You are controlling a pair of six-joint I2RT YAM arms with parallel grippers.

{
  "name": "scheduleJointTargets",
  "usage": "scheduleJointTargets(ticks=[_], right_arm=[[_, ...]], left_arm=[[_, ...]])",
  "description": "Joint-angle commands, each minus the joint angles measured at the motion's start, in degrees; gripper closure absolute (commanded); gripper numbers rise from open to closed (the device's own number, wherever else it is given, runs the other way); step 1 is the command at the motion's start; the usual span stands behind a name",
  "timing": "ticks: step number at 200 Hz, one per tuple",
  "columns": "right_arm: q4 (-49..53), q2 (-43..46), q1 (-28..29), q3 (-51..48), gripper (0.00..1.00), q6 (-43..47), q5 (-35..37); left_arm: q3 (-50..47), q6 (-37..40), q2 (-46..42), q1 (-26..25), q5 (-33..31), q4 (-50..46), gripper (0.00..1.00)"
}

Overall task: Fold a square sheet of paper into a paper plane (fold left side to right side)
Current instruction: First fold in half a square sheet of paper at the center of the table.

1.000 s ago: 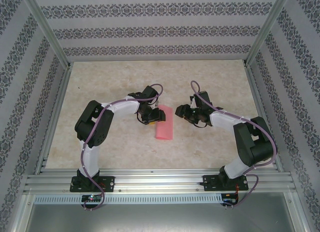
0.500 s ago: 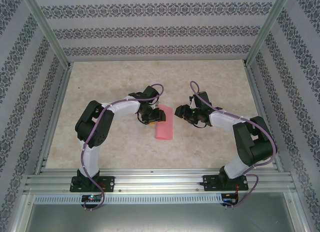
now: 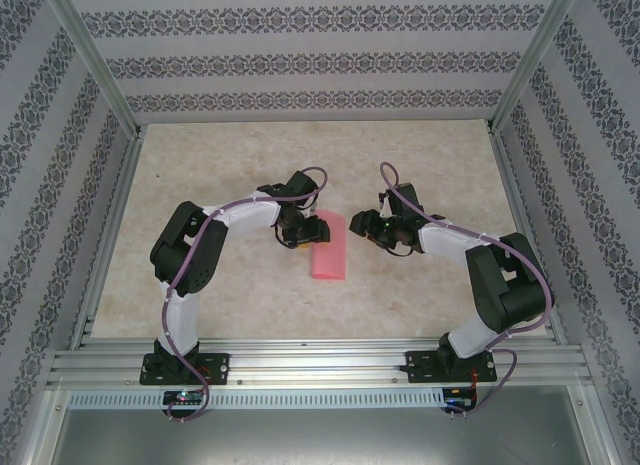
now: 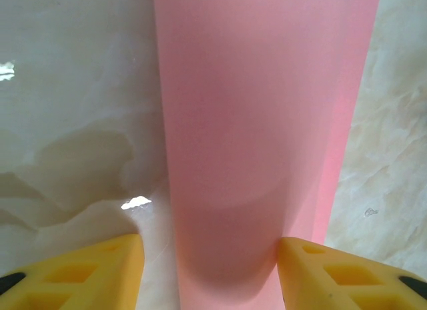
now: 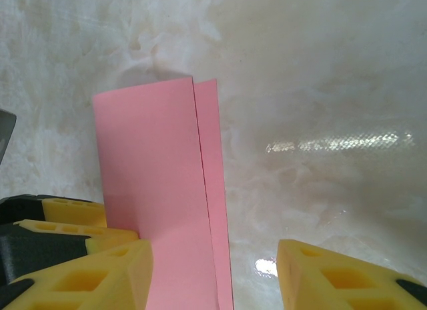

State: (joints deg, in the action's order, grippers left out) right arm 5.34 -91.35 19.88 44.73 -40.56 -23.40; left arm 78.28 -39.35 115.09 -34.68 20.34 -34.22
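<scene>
Thin folded paper (image 3: 329,247) at middle of tabletop (image 3: 200,165): light, limp, slippery. Left hand (image 4: 210,257) part-open astride the left long edge, right hand (image 5: 213,257) part-open alongside, apparently empty. Best pinched at the loose long edge.

Left wrist view: square sheet of paper (image 4: 253,123) runs off frame ahead of fingers and beneath them. Left gripper (image 4: 208,247) fingers cropped at bottom edge.
Right wrist view: sheet's near end cropped between right gripper (image 5: 213,250) fingers; lower layer mostly covered by top flap.
Top view: sheet corner hidden under left gripper; jaw gaps too small to read.
</scene>
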Motion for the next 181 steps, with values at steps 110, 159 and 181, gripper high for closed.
scheduleJointTargets(ticks=[110,159,181], right_arm=[[-1.81,-1.11,0.95,0.98,0.48,-0.40,0.47],[-1.83,-1.55,1.13,1.19,0.48,-0.53,0.27],[-1.82,-1.68,1.13,1.15,0.48,-0.58,0.26]], left_arm=[[2.66,1.77,-1.18,-1.18,1.90,-0.32,0.43],[3.06,1.74,-0.05,-1.29,2.03,-0.74,0.43],[3.08,1.97,0.38,-1.36,1.90,-1.06,0.43]])
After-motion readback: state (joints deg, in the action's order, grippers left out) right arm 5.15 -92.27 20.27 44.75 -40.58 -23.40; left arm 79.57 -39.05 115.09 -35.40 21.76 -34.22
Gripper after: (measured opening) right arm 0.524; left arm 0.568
